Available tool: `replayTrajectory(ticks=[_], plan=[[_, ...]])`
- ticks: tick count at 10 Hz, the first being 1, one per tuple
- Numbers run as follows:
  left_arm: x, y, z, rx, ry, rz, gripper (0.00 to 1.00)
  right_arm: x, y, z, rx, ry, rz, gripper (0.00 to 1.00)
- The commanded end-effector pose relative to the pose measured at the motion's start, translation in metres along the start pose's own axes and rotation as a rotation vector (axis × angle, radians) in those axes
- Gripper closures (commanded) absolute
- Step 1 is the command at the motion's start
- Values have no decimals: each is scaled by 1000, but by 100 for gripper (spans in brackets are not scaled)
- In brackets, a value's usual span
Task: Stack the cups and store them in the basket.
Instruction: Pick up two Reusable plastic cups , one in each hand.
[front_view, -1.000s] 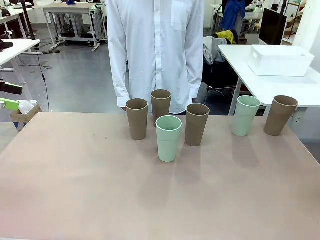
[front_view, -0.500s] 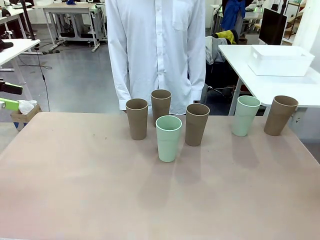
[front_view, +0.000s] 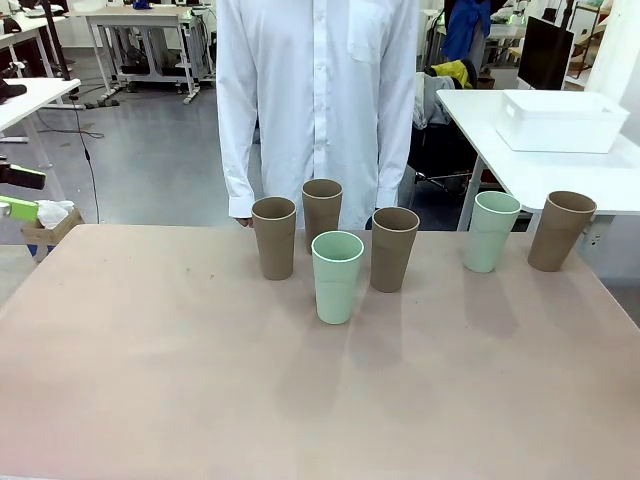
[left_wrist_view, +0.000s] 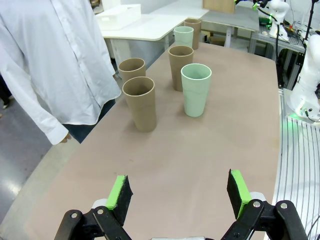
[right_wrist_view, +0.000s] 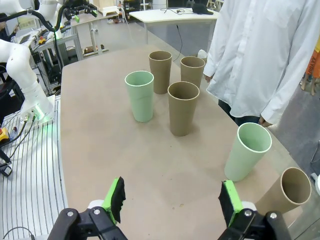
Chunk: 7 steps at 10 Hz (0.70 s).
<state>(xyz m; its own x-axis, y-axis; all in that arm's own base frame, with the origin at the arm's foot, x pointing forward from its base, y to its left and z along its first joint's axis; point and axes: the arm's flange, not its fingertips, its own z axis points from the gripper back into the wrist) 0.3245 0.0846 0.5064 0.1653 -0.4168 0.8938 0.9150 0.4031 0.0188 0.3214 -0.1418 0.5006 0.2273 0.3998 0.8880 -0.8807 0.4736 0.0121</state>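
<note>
Across the pinkish counter (front_view: 200, 380) six tall matte tapered cups (front_view: 337, 277) stood upright, ahead of the left claw (left_wrist_view: 178, 192) and the right claw (right_wrist_view: 172, 199), both wide and empty; the white plastic basket (front_view: 560, 120) sat on a separate white counter (front_view: 560, 182), rightward.

Front view: the near mint cup (front_view: 337, 277) covers the base of the rear grey-brown cup (front_view: 322, 205). Left wrist view: the far mint cup (left_wrist_view: 183, 36) masks part of the farthest grey-brown cup (left_wrist_view: 197, 29). Each wrist view's bottom edge cuts off the left tool (left_wrist_view: 177, 186) and right tool (right_wrist_view: 171, 194) bodies.
</note>
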Motion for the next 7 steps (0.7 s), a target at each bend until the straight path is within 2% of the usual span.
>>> replayTrajectory(ticks=[1, 2, 4, 7], plan=[[0, 0, 0, 0, 0, 0, 0, 22, -26, 2, 44, -5, 12, 0], [11, 22, -25, -68, -9, 25, 0, 47, -68, 1, 54, 5, 23, 0], [24, 46, -54, -123, -33, 64, 0, 74, -134, -1, 135, -23, 51, 0], [26, 68, -111, -203, -150, 116, 0, 48, -238, 0, 201, -107, 27, 0]])
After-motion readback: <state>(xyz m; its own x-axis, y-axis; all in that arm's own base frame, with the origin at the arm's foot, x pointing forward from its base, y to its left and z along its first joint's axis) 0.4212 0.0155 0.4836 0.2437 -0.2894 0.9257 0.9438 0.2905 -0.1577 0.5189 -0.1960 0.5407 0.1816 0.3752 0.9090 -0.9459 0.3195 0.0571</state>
